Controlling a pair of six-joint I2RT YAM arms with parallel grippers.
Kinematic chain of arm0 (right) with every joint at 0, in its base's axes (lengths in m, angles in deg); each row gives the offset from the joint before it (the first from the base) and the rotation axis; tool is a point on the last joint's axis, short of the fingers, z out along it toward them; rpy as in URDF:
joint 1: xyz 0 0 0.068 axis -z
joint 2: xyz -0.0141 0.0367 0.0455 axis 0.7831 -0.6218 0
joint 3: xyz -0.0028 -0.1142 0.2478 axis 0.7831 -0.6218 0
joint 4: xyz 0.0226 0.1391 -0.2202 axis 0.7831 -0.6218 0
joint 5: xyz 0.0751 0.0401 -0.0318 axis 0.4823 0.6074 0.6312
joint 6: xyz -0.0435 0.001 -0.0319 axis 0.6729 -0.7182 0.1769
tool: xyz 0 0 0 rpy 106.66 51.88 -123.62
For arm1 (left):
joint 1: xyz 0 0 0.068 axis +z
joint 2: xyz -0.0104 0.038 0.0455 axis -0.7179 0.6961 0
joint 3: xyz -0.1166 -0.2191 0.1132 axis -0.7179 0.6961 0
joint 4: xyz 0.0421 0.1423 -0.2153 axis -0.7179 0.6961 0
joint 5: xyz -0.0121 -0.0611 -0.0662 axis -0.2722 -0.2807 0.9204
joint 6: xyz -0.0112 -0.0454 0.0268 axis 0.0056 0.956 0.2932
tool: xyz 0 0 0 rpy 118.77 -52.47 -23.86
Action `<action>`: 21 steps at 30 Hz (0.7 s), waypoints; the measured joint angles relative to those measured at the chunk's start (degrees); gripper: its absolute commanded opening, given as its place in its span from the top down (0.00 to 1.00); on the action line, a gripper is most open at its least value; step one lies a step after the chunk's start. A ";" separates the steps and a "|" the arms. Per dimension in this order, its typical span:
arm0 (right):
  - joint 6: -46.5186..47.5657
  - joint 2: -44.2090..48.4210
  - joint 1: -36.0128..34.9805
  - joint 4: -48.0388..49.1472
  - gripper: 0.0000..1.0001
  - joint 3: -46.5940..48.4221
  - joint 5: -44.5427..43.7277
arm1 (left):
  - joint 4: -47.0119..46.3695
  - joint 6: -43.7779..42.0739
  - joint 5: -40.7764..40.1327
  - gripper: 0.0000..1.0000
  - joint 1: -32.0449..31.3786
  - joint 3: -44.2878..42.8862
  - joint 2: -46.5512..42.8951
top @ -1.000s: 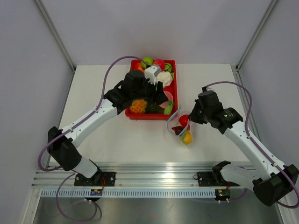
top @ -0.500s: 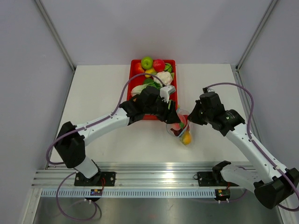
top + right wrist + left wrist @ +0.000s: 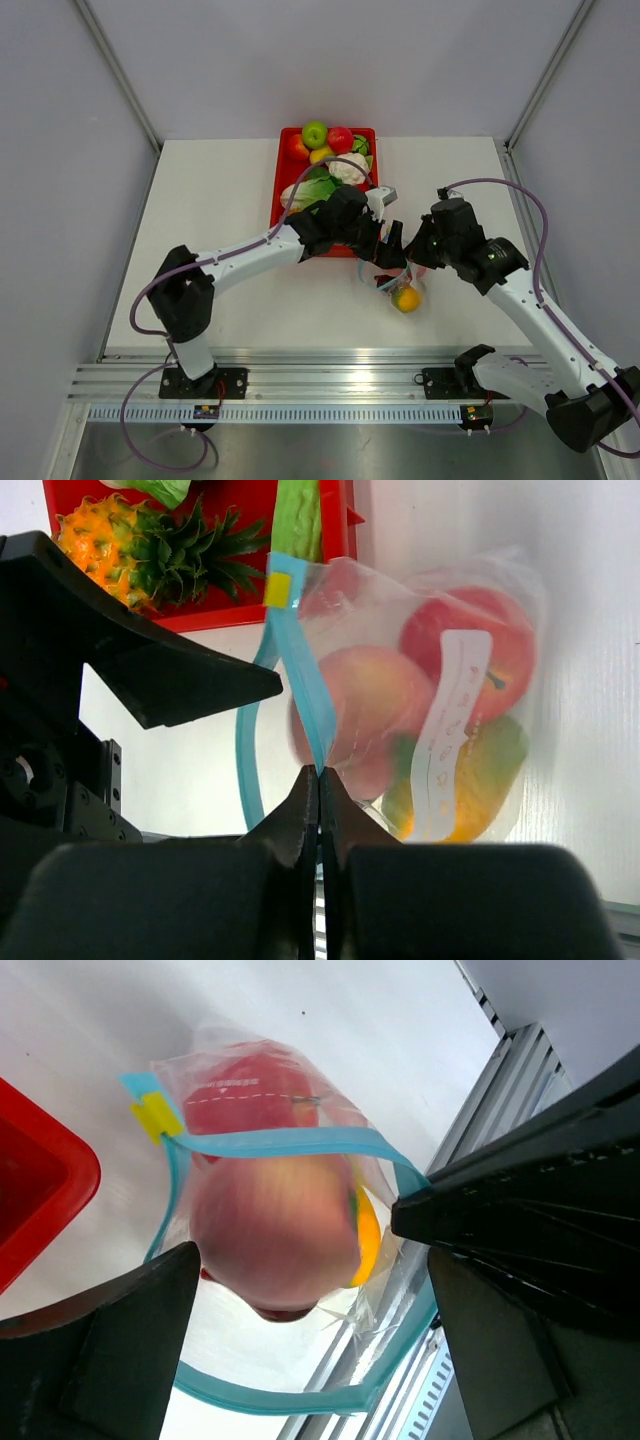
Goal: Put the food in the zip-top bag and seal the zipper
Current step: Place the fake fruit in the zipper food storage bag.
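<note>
At the back middle of the white desk [image 3: 200, 200], the red rectangular plastic tray [image 3: 278, 200] holds what's not bagged yet: a green toy apple [image 3: 315, 133], a red round fruit [image 3: 340, 139], a white cauliflower [image 3: 350, 168] and leafy greens [image 3: 312, 190]. A spiky orange pineapple [image 3: 130, 545] lies at the end nearest the bag.

Just right of that end, your left gripper [image 3: 293, 1238] sits over the mouth of the small clear crinkly zip-top bag [image 3: 455, 705], fingers spread wide. A pink-yellow toy peach [image 3: 270, 1215] is straight below, between them. It's blurred and shows no clear contact with either finger, so I read it as let go, not gripped. From the right wrist it shows through the bag wall.

Also inside are a red tomato [image 3: 465, 640] toward the closed end and an orange-yellow mango [image 3: 480, 770] beside it. The light blue-teal zipper strip [image 3: 280, 1142] is bowed open into a loop, so it has no single straight axis right now.

On the right, your right gripper [image 3: 318, 775] has its fingers pressed together on one lip of that strip, propping the mouth up.

Key geometry: the mouth faces the left gripper and the tray lies just left of it, so the left arm is nearer for the next pick. Sealing will need both lips laid flat first.
</note>
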 measured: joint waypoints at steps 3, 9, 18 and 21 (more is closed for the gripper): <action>0.00 0.13 0.00 -0.04 1.00 -0.02 0.04 | 2.03 -1.01 -0.48 0.01 -0.50 -0.13 -0.96; -0.02 0.13 0.00 0.02 1.00 -0.26 0.09 | 5.35 -3.08 -1.55 0.23 -0.85 0.61 -9.49; 0.13 0.33 0.00 0.31 1.00 -0.35 1.51 | 6.78 -5.99 -8.92 0.21 -0.46 5.57 -19.80; 0.48 0.63 0.00 0.79 1.00 -0.37 2.62 | 7.37 -5.88 -11.45 0.25 -0.02 6.78 -16.11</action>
